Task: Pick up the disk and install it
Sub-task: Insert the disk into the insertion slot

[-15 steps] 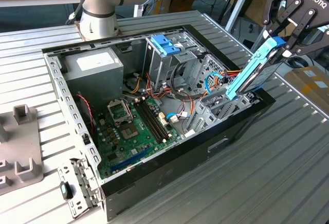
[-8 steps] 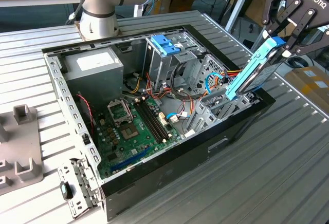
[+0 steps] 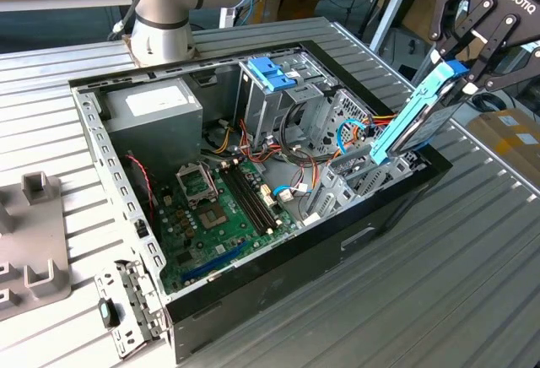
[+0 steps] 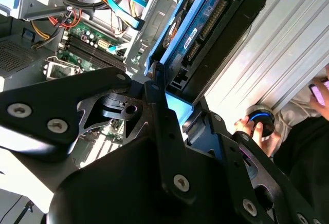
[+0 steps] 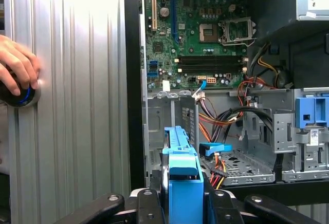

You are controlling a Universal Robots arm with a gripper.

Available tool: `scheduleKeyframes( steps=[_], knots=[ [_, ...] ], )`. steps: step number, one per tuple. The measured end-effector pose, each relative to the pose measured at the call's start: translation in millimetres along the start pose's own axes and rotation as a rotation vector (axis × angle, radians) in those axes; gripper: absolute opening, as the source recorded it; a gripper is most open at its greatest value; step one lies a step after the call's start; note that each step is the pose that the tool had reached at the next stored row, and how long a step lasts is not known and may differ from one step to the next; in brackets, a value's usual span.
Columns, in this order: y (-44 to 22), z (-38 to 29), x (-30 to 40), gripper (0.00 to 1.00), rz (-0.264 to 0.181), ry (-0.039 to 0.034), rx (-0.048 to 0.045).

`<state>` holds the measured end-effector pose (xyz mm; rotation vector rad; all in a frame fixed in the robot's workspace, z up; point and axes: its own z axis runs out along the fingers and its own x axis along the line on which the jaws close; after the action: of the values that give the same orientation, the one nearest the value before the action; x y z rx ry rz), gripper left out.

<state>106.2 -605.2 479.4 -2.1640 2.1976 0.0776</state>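
The disk [image 3: 420, 121], a flat drive in a blue plastic frame, hangs tilted on edge over the open computer case [image 3: 354, 237], at the exterior view's right. Its lower end sits at the case's rim, beside the metal drive bay [image 3: 359, 170]. My gripper [image 3: 460, 77] is shut on the disk's upper end, with black fingers on either side of the blue frame. In the first wrist view the blue frame [image 5: 182, 175] stands between my fingers [image 5: 146, 196], above the bay's floor. The second wrist view shows the disk [image 4: 205, 23] edge-on over the case wall.
Inside the case lie a green motherboard [image 3: 219, 208], a grey power supply box [image 3: 153, 110], a blue latch on a silver cage [image 3: 272, 73] and loose cables [image 3: 295, 178]. A person's hand [image 5: 18, 67] rests on a round knob on the ribbed table beside the case. A grey fixture [image 3: 34, 237] sits at the exterior view's left.
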Motion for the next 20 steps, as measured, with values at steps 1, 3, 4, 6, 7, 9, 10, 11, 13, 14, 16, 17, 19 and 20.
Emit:
scheduleKeyframes(
  steps=[1,3,4,6,7,9,10,11,13,14,16,17,19,20],
  knots=[
    [0.5,0.0,0.0,0.37,0.0,0.0,0.0],
    [1.9,0.1,0.0,0.37,0.0,-0.0001,0.0],
    [2.4,0.1,0.0,0.37,0.0,0.0,0.0],
    [2.9,0.1,0.0,0.37,0.0,0.0,0.0],
    [3.0,0.1,0.0,0.37,0.0,-0.0001,0.0],
    [3.1,0.1,0.0,0.37,0.0,0.0,0.0],
    [3.2,0.1,0.0,0.37,0.0,0.0,0.0],
    [3.4,0.1,0.0,0.37,0.0,-0.0001,0.0],
    [3.8,0.2,0.0,0.37,0.0,0.0,0.0001],
    [4.6,0.2,0.0,0.37,0.0,-0.0001,0.0],
    [5.5,0.2,0.1,0.37,0.0,0.0,0.0],
    [5.6,0.2,0.1,0.37,0.0,0.0,0.0],
    [5.7,0.2,0.1,0.37,0.0,0.0,0.0],
    [5.8,0.2,0.0,0.37,0.0,0.0,0.0]
  ],
)
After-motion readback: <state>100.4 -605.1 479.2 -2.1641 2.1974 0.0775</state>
